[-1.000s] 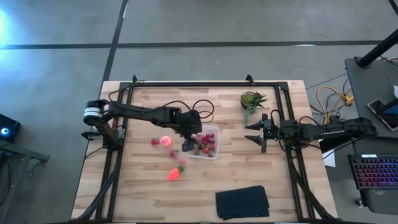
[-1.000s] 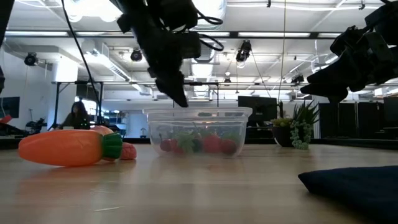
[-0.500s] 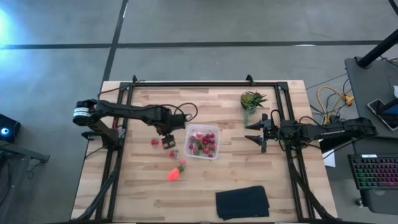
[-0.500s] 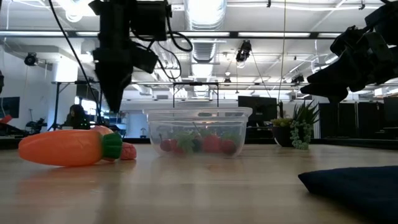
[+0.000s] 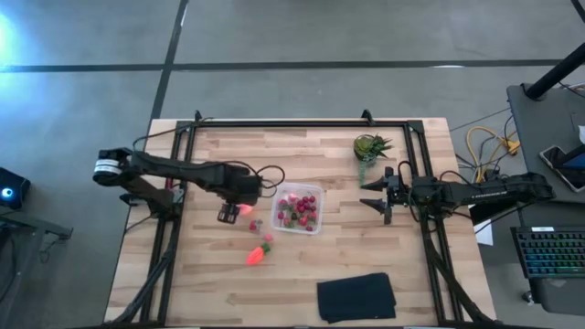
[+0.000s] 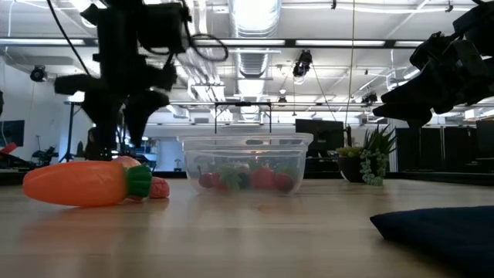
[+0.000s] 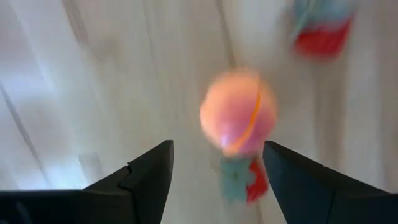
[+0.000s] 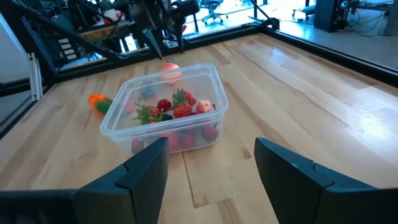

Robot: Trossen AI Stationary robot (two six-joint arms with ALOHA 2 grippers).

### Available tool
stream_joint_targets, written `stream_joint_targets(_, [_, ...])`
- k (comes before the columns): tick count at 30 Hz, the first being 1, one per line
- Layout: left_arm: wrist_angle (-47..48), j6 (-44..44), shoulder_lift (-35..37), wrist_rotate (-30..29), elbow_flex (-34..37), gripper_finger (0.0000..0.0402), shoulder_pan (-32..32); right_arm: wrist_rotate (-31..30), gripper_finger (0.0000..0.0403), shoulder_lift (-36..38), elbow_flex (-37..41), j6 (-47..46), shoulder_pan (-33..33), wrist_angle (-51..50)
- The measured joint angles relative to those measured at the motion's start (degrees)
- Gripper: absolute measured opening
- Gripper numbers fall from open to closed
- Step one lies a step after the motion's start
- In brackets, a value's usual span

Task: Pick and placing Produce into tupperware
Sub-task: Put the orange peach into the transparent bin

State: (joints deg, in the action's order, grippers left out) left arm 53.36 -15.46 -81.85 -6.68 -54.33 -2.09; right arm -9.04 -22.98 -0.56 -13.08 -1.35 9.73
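The left gripper (image 5: 230,213) has been moved away from the tupperware (image 5: 299,209) within the last second and is now found over the pink-orange round fruit (image 5: 244,211), just beside the container on its left. Its jaws are held apart, and nothing is carried between them; in the left wrist view the fruit (image 7: 238,111) is seen lying on the tabletop (image 5: 402,274) ahead of the two fingers. From this it is judged that one delivery is finished and the strawberry left of the fruit is the next piece to be picked.

Many red berries (image 8: 180,110) are already collected inside the tupperware. The orange carrot-like piece (image 5: 258,253) is left on the wood, nearer the front edge. The right gripper (image 5: 377,195) is kept waiting to the right of the container, its jaws apart and empty.
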Motion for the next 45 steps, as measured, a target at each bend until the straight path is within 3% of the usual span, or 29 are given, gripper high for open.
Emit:
stream_joint_targets(5, [-4.2, 0.0, 4.6, 1.6, -2.0, 0.0233, -0.1, 0.0, 0.0228, 0.0, 0.0, 0.0, 0.0, 0.0])
stream_joint_targets(12, [-13.7, 0.2, 9.2, -2.1, -2.4, 0.0233, -0.1, 0.0, 0.0228, 0.0, 0.0, 0.0, 0.0, 0.0])
stream_joint_targets(17, [-18.7, 4.5, 10.5, -1.3, -3.3, 0.0233, 0.0, 0.0, 0.0228, 0.0, 0.0, 0.0, 0.0, 0.0])
stream_joint_targets(26, [-17.7, 13.7, 9.6, -1.2, -3.5, 0.0233, 0.1, 0.0, 0.0228, 0.0, 0.0, 0.0, 0.0, 0.0])
stream_joint_targets(32, [-7.3, 16.6, 10.5, 0.7, -3.4, 0.0233, 2.0, 0.0, 0.0228, 0.0, 0.0, 0.0, 0.0, 0.0])
stream_joint_targets(36, [1.0, 13.1, 12.1, 1.2, -2.4, 0.0233, 4.4, 0.0, 0.0228, 0.0, 0.0, 0.0, 0.0, 0.0])
stream_joint_targets(45, [-0.4, 5.6, 14.6, 1.2, 4.7, 0.0233, 7.2, 0.0, 0.0228, 0.0, 0.0, 0.0, 0.0, 0.0])
